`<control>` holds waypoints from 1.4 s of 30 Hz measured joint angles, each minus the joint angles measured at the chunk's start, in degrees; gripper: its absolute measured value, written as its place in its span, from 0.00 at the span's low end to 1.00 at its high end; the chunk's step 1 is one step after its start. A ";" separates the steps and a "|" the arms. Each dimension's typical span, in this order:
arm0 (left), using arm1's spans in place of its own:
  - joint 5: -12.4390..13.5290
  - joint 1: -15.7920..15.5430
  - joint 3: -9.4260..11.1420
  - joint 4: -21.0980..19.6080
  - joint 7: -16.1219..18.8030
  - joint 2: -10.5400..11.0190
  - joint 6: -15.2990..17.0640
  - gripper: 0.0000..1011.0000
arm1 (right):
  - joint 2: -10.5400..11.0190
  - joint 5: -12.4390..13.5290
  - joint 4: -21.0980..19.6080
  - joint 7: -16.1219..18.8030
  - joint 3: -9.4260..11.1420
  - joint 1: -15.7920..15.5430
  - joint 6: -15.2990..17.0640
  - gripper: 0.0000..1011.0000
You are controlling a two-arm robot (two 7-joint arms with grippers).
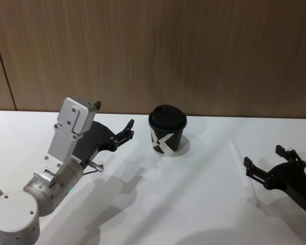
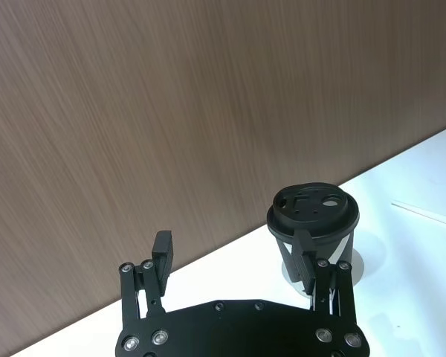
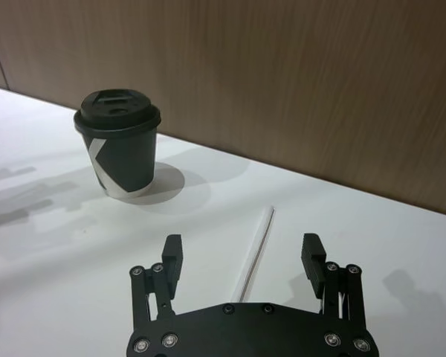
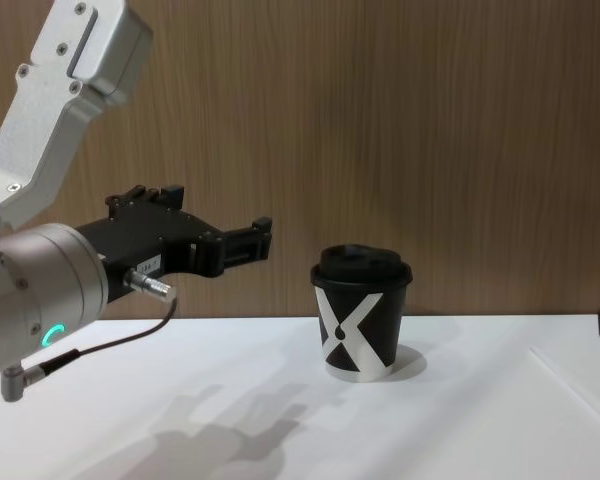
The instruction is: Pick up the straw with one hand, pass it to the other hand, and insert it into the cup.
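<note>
Status: nothing grasped yet. Right gripper is wide open and empty, low over the table off to the cup's right, its jaws straddling the near end of the straw. The straw lies flat on the table, well right of the cup and not touching it, running roughly front to back. Left gripper is also released and empty, held in the air just left of the cup at about lid height and pointing at it. In its wrist view one finger overlaps the cup wall, probably line of sight only, since the head view shows a gap. The cup is upright with its domed lid on; there are openings in the lid top.

Risks as I read them:
- A thin tube flat on a hard surface is hard to pinch. If the right gripper closes a bit high, or off the straw's line, the fingers miss it or roll it away.
- A pinch right at the end leaves a long overhang. The straw then tilts in the grip and the handover point gets vague.
- The left gripper sits close to a light paper cup, so a careless swing toward the handover could knock it.
- The lid opening is small. An off-axis straw would likely buckle or push the cup over instead of going in.
</note>
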 joint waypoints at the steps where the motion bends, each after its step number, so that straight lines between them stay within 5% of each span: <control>1: 0.00 0.00 0.00 0.00 0.00 0.00 0.00 0.99 | 0.11 -0.26 0.05 0.20 -0.10 -0.04 -0.20 0.99; 15: 0.00 0.00 0.00 0.00 0.00 0.00 0.00 0.99 | 0.10 -3.26 0.99 0.60 -1.64 -0.41 -0.47 0.99; 42: 0.00 0.00 0.00 0.00 0.00 0.00 0.00 0.99 | -3.21 -4.21 0.45 -1.64 -2.52 0.21 9.42 0.99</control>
